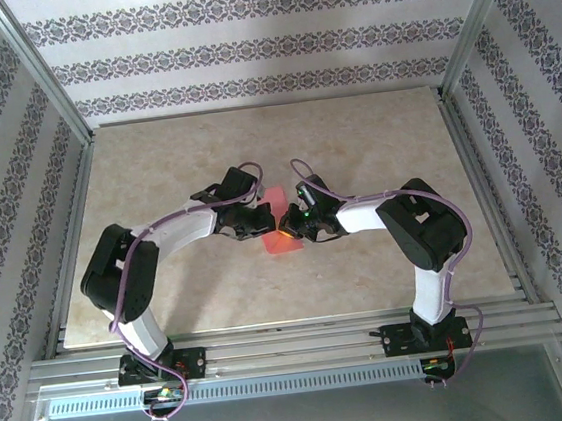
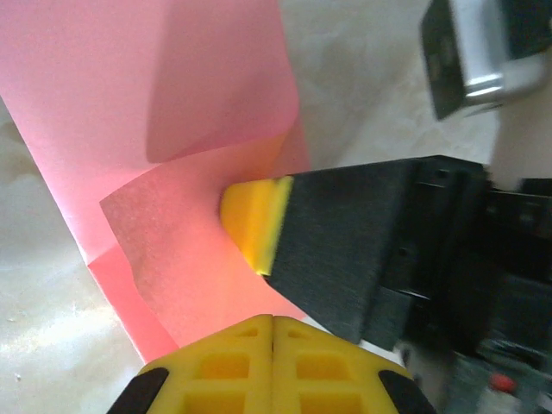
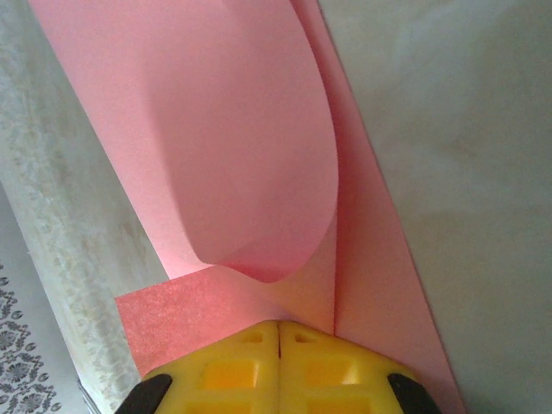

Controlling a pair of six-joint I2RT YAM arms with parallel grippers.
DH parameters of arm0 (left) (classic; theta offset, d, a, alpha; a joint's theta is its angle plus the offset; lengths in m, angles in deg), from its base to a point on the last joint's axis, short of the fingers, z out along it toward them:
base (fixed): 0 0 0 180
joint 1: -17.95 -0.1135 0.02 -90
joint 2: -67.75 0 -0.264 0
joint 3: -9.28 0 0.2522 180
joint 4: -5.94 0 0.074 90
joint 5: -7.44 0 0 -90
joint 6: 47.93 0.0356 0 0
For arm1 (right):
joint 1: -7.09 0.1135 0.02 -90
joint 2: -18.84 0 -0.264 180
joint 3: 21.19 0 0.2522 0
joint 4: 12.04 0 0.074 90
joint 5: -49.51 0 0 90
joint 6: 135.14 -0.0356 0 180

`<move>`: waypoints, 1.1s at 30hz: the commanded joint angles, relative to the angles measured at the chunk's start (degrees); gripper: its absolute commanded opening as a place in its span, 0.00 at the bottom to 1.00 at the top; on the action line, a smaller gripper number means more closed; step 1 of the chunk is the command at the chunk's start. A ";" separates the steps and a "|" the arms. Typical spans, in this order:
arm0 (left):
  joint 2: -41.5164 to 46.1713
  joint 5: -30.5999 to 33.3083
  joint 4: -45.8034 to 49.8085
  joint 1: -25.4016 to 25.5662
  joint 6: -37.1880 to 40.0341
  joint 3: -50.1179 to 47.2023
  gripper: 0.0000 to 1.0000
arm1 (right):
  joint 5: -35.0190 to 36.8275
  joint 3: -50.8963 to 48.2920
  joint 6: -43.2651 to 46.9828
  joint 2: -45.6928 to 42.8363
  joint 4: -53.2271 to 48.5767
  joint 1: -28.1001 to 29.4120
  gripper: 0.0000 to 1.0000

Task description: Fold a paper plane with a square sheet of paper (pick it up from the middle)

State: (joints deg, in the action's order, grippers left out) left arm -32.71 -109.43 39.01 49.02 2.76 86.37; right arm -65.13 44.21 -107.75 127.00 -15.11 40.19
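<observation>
Paper folding is at mid-step: the sheet of paper [image 1: 279, 233] lies at the centre of the counter [image 1: 384, 139], between the two arms, partly folded and not yet a plane. The right claw [image 3: 279, 326] is shut, and the sheet's near edge runs straight into its closed tips, so it looks pinched there. The left claw [image 2: 272, 321] is shut too. Paper reaches its tips, but I cannot tell whether any is caught between them. One flap [image 3: 250, 147] curls up loose over the flat layer beneath. To fold well, I judge the flap should be drawn over until its edge meets the straight crease [image 3: 345, 259]. One claw should hold it taut while the other presses slowly along the fold, since thin paper may buckle or tear if both pull apart.
</observation>
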 commanded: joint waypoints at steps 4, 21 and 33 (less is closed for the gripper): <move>-3.38 -1.47 -1.02 0.66 -0.78 0.81 0.00 | 3.11 -0.92 0.73 1.22 -7.09 -0.37 0.04; -4.16 -1.88 1.94 1.46 2.03 -2.00 0.00 | 2.94 -0.66 0.73 1.60 -7.36 -0.16 0.04; -4.99 -0.15 2.66 2.42 3.01 -2.60 0.00 | 2.93 -0.75 0.64 1.61 -7.45 0.03 0.04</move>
State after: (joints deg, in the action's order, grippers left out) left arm -36.73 -110.53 39.80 50.81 4.38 84.53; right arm -65.13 44.32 -107.75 127.00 -15.35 40.21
